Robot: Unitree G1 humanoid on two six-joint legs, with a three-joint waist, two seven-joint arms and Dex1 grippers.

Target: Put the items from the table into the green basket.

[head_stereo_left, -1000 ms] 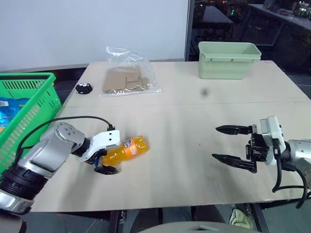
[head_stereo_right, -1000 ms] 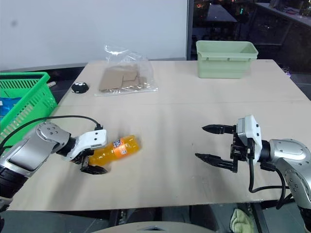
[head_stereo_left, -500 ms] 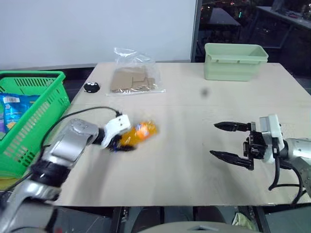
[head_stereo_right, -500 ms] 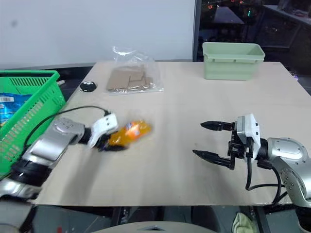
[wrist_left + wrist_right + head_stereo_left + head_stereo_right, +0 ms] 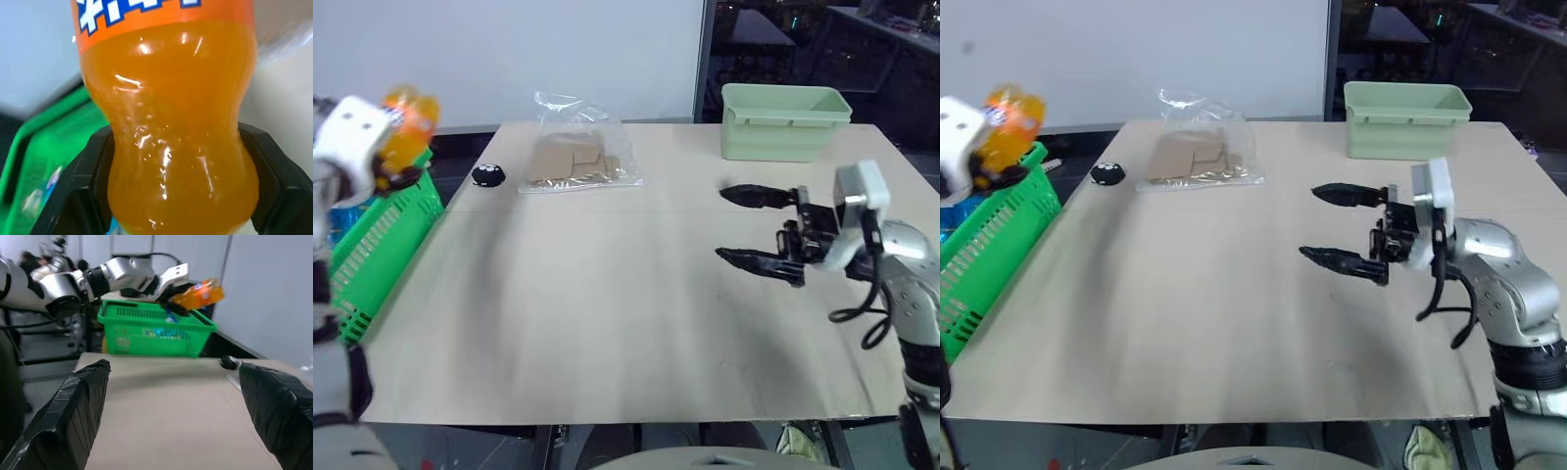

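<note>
My left gripper (image 5: 396, 157) is shut on the orange soda bottle (image 5: 408, 127), held in the air above the back end of the green basket (image 5: 374, 240) at the table's left edge. Both black fingers (image 5: 93, 166) clamp the bottle (image 5: 171, 147) around its waist in the left wrist view. Blue packaging lies inside the basket (image 5: 156, 335). My right gripper (image 5: 754, 225) hangs open over the right part of the beige table (image 5: 607, 304) with nothing between its fingers.
A clear bag of brown cardboard pieces (image 5: 576, 162) and a small round black object (image 5: 487, 175) lie at the back left of the table. A pale mint tub (image 5: 785, 120) stands at the back right.
My left gripper has lifted the soda bottle off the table and swung it left and up over the basket. My right gripper has risen a little and moved left, still open.
</note>
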